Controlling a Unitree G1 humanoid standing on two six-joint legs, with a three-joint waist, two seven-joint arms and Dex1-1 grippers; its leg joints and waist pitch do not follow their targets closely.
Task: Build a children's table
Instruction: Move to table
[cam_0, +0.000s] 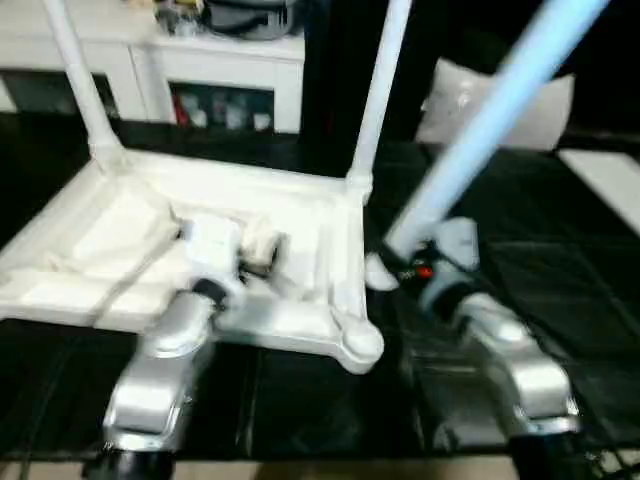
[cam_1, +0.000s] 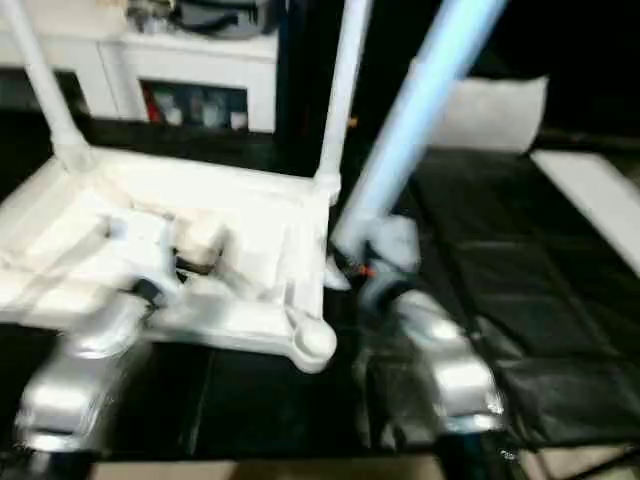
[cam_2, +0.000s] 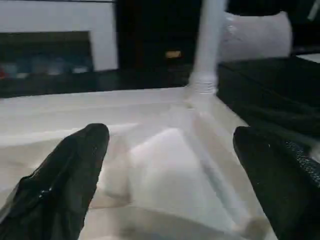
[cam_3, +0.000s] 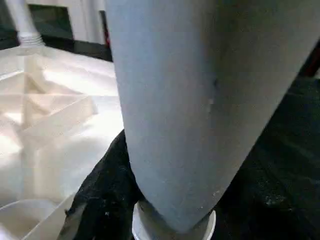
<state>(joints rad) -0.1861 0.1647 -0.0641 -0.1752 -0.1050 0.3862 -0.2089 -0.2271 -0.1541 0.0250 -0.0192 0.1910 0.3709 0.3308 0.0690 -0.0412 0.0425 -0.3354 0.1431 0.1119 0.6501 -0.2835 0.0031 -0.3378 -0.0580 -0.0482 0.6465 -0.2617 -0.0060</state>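
The children's table top (cam_0: 150, 240) lay upside down on the dark tabletop (cam_0: 560, 290); two legs (cam_0: 378, 90) already stood in its far sockets; the near socket (cam_0: 360, 345) was bare. The right gripper (cam_0: 405, 262) clasped a third leg (cam_0: 490, 120) beside it; the left gripper (cam_2: 170, 165) hovered over the ribs, jaws wide.

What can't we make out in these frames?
- Near-left corner of the tabletop: head views, left edge cuts it off, so no telling if a socket there is empty.
- Tops of the two fitted legs: cut off by the head views' upper edge.
- Held leg: its thick end hides the right gripper fingers in the right wrist view; upper end cut off.
- Cabinet contents: blurred.
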